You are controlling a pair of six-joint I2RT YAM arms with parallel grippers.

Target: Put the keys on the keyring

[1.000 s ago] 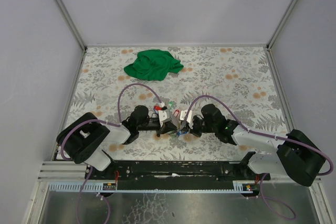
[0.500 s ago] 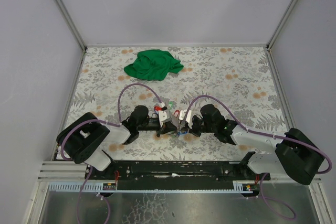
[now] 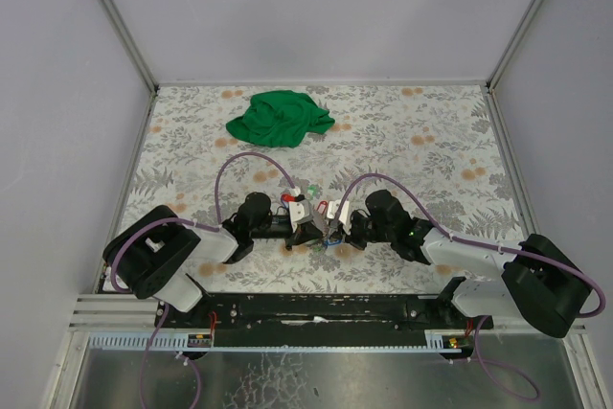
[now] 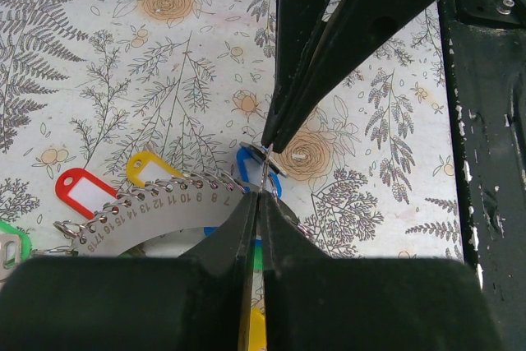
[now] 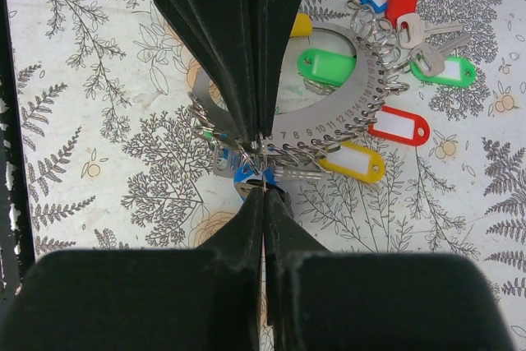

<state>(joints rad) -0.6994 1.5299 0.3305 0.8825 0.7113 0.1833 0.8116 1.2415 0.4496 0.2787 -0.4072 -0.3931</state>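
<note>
The left tool [image 4: 257, 200] and right tool [image 5: 264, 195] are both closed, tip to tip over the blue key [image 5: 246, 177] at the keyring [image 5: 362, 92], midway along the bench's [image 3: 402, 131] near edge. Its thin loop may slip out, or a tug may drag the whole keyring

The curved metal plate [image 4: 164, 221] carries stamped numbers along its rim, 7 to 18 readable.
</note>
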